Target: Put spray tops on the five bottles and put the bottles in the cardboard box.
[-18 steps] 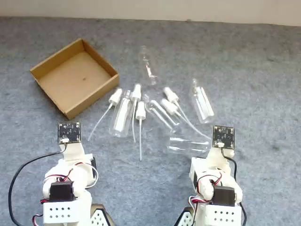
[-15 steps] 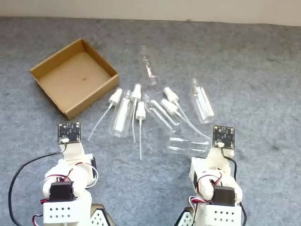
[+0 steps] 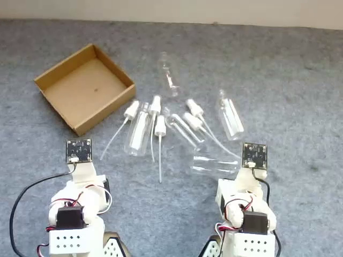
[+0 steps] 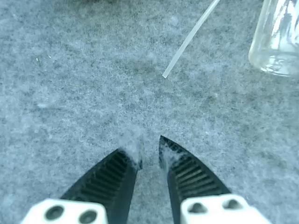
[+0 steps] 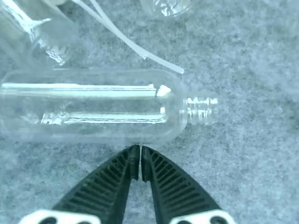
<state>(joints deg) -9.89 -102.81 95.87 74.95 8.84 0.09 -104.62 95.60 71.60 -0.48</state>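
While the bottles (image 3: pixel 229 119) lie on their sides mid-table with spray tops (image 3: pixel 159 126) loose among them, the cardboard box (image 3: pixel 104 115) sits just beside the cluster, left arm's side. One bare-necked bottle (image 5: pixel 93 112) lies right at the right gripper (image 5: pixel 140 161), tips pinched together on nothing. Left gripper (image 4: pixel 150 151) slightly parted, grasping nothing, over grey carpet (image 4: pixel 70 70).
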